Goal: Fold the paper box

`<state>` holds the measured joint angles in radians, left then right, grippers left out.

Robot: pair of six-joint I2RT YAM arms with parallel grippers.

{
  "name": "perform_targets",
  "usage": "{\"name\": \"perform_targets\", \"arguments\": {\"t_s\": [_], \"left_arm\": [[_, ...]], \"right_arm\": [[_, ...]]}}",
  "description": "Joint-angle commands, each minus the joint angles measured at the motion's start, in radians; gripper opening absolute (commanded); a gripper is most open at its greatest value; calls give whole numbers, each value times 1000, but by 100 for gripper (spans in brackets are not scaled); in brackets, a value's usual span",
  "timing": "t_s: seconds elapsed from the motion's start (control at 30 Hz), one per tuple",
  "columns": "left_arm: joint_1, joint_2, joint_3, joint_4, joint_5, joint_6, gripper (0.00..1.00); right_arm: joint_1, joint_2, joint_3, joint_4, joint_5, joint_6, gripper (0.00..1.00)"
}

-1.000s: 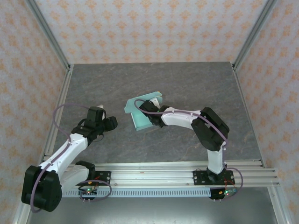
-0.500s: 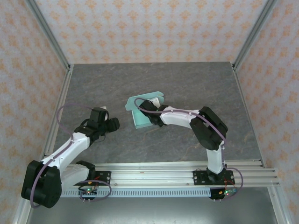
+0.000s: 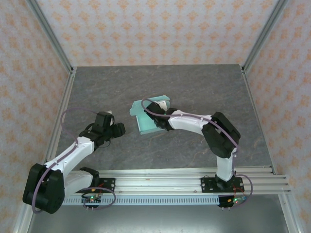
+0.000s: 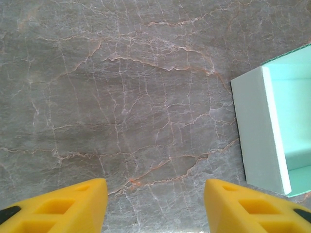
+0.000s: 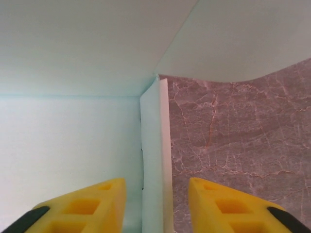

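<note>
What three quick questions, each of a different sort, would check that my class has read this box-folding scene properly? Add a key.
1. True or false: the left gripper is clamped on the paper box.
2. What stands between the fingers of the right gripper? A) a wall of the box B) a cable C) bare table only
3. Fill in: the arm reaching over the box is the ____ arm.

Key: 1. False; its jaws stand apart over bare table, with the box off to one side. 2. A. 3. right.
</note>
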<state>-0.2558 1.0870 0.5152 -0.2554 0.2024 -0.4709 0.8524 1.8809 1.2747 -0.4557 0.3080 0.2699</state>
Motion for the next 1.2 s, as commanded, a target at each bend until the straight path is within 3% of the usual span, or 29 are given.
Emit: {"name": "perform_targets", "arguments": {"t_s": [0.0,0.3,0.5,0.63,0.77,0.97,1.17], "left_arm": [[-15,-1,18,31,-6,5,56],[-87,-69,-11,64,-11,-33,62],[-92,-85,8,49,-33,-17,63],[-94,-90,28,27,-51,1,63],[-93,-90,44,8,-61,10,63],[-93,-87,72,-33,-72,19,63],[-93,-85,77,-47,-82,16,63]], "right_arm": [[5,-82,-28,14,-24,25,44],[-23,-361,-169,59,-108,22,50],[-252,-452,-239,149,-283,6,52],[-409,-317,-159,202,-446,-22,53],[-483,-114,1,203,-536,-52,53],[-495,147,246,164,-658,-127,52],[-494,291,411,92,-702,-176,54]]}}
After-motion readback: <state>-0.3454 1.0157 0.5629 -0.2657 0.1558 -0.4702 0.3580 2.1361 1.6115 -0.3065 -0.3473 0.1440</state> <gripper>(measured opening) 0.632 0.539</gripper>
